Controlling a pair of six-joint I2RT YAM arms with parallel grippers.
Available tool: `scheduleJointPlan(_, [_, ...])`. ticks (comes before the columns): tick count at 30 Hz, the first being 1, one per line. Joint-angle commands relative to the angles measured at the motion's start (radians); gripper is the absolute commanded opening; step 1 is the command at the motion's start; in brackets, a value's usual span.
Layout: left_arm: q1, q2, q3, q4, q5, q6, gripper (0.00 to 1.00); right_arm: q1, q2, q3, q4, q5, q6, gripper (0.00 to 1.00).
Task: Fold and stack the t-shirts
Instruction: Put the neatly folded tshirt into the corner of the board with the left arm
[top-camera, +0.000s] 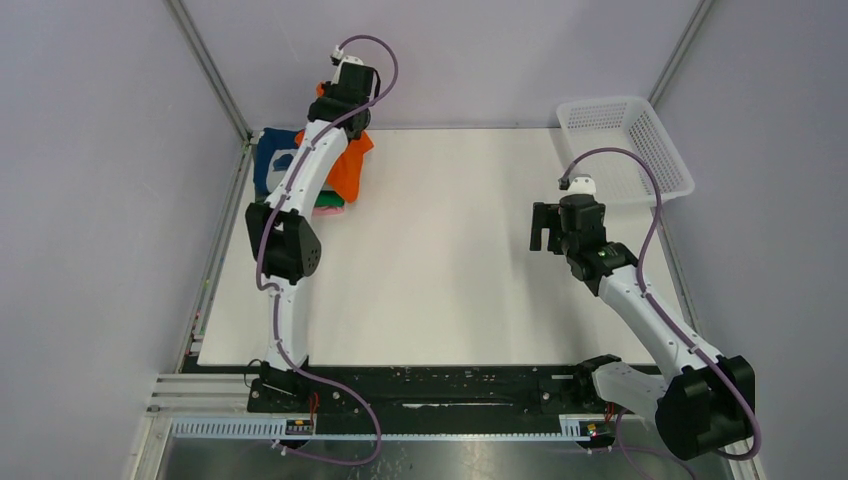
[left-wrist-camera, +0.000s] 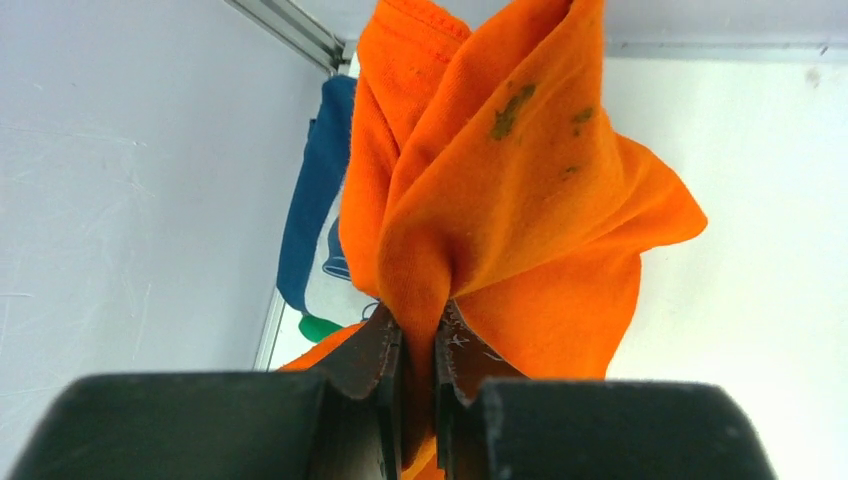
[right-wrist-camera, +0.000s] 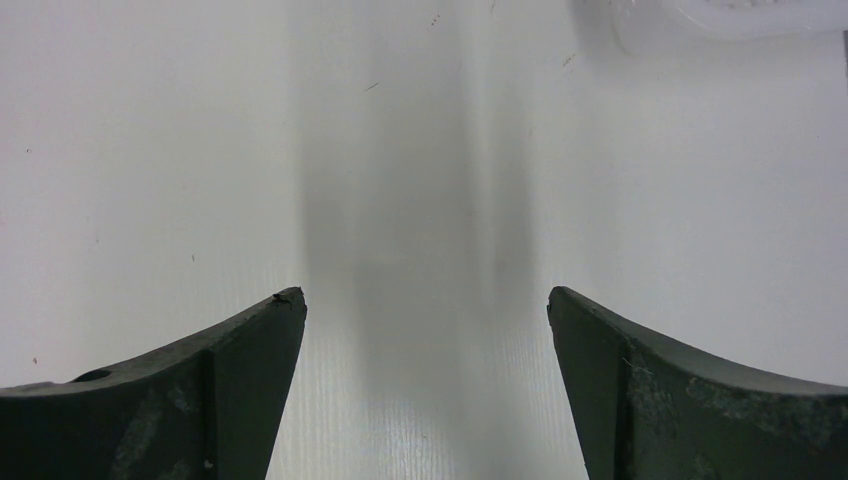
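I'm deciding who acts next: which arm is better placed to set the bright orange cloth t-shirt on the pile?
Left, likely: the left gripper is shut on the bright orange cloth t-shirt beside the other shirts. The right gripper is open, empty, near the white mesh basket.

I see orange shirt (left-wrist-camera: 520, 200) bunched, hanging pinched in my left claw (left-wrist-camera: 420, 325) | navy shirt (top-camera: 270, 160) lying at table (top-camera: 450, 250) far-left corner | green shirt (top-camera: 328, 200), pink shirt (top-camera: 334, 210): only edges peek out beside it
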Motion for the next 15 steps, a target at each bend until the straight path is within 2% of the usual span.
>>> scheduleJointPlan(1, [0.017, -0.127, 0.055, 0.099, 0.024, 0.004, 0.00, -0.003, -0.037, 0.025, -0.014, 0.030, 0.004, 1.00])
scheduleJointPlan(9, [0.084, -0.083, 0.053, 0.118, 0.096, -0.019, 0.00, -0.002, -0.018, 0.027, -0.018, 0.026, 0.004, 0.99])
scheduleJointPlan(11, [0.104, -0.065, 0.012, 0.161, 0.087, -0.012, 0.00, -0.002, -0.004, 0.029, -0.018, 0.031, 0.001, 1.00])
scheduleJointPlan(15, [0.153, 0.010, 0.027, 0.166, 0.080, -0.011, 0.00, -0.002, 0.031, 0.043, -0.034, 0.044, -0.003, 0.99])
